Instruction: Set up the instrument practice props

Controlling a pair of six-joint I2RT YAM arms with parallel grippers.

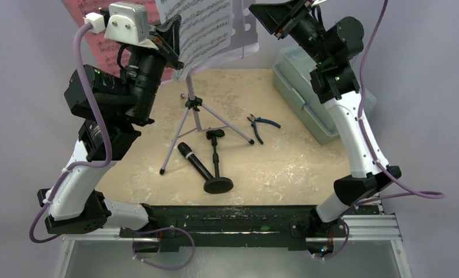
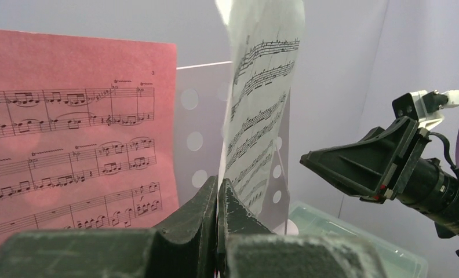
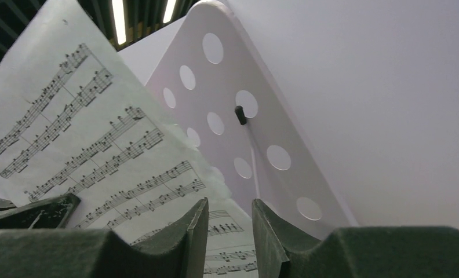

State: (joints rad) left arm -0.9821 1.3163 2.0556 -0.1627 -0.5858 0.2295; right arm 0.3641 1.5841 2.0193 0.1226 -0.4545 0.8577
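The left claw (image 2: 217, 191) clenched the left edge of the white printed paper music sheet (image 2: 262, 98), probably limp and tear-prone; the right claw (image 3: 230, 214) gaped.

The left arm (image 1: 85, 174) and right arm (image 1: 352, 133) are raised high. The left gripper (image 2: 217, 186) is pressed shut; the right gripper (image 3: 230, 209) is held slightly parted.

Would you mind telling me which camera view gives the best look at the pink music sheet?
The left wrist view: the pink music sheet fills its left side, staves legible. The top external view shows only parts of it at the top edge, behind the left arm. The right wrist view does not show it.
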